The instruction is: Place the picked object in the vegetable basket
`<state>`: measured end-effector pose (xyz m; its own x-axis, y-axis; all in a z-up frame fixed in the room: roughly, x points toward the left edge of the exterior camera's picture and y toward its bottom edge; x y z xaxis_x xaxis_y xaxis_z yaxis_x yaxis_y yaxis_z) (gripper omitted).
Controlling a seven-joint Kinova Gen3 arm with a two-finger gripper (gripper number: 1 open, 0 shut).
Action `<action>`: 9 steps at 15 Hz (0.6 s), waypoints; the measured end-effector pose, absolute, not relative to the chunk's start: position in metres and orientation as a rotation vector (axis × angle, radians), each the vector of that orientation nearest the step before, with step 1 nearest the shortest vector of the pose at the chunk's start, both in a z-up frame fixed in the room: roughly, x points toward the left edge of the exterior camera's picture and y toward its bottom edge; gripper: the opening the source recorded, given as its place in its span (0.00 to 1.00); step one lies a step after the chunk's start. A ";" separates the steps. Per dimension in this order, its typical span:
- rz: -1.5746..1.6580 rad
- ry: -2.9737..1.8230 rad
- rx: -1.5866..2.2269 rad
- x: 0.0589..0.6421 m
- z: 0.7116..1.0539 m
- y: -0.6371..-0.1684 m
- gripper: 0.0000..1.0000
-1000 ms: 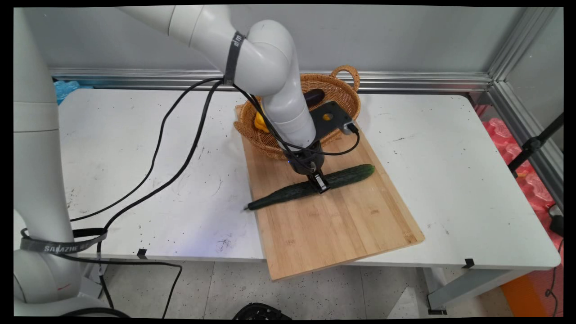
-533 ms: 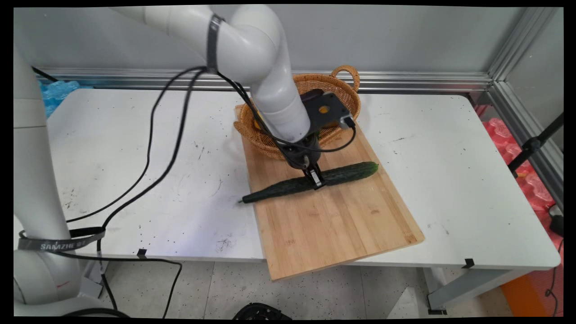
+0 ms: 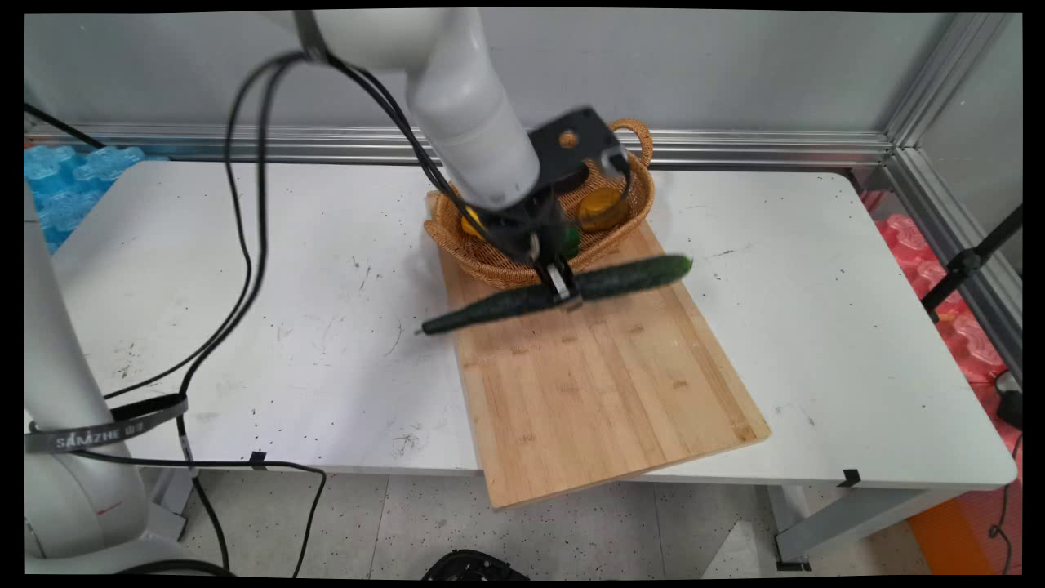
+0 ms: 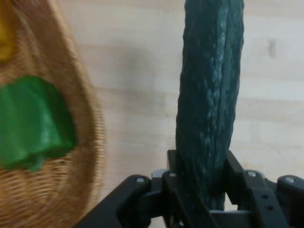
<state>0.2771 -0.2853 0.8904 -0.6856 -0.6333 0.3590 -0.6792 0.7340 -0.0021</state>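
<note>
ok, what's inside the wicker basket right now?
In the wicker basket: a yellow item at the left, a green vegetable, and an orange-yellow round item at the right. The arm and pincer, shut on the cucumber, cover the basket's middle.

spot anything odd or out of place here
Nothing damaged or spilled. The cutting board sits askew and juts past the table's near edge. The hand holds the cucumber mid-length, above the board beside the basket.

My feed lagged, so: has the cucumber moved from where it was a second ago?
Yes. The cucumber, clamped in the gripper, has risen off the cutting board and shifted toward the wicker basket.
</note>
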 end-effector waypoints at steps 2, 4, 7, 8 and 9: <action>0.217 -2.575 1.038 0.289 0.912 -0.286 0.00; 0.245 -2.552 1.066 0.304 0.930 -0.289 0.00; 0.293 -2.536 1.098 0.327 0.954 -0.298 0.00; 0.312 -2.533 1.109 0.335 0.961 -0.302 0.00; 0.331 -2.531 1.118 0.342 0.967 -0.307 0.00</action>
<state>0.3424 -0.3069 0.9668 -0.6257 -0.6647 0.4082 -0.7474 0.6608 -0.0695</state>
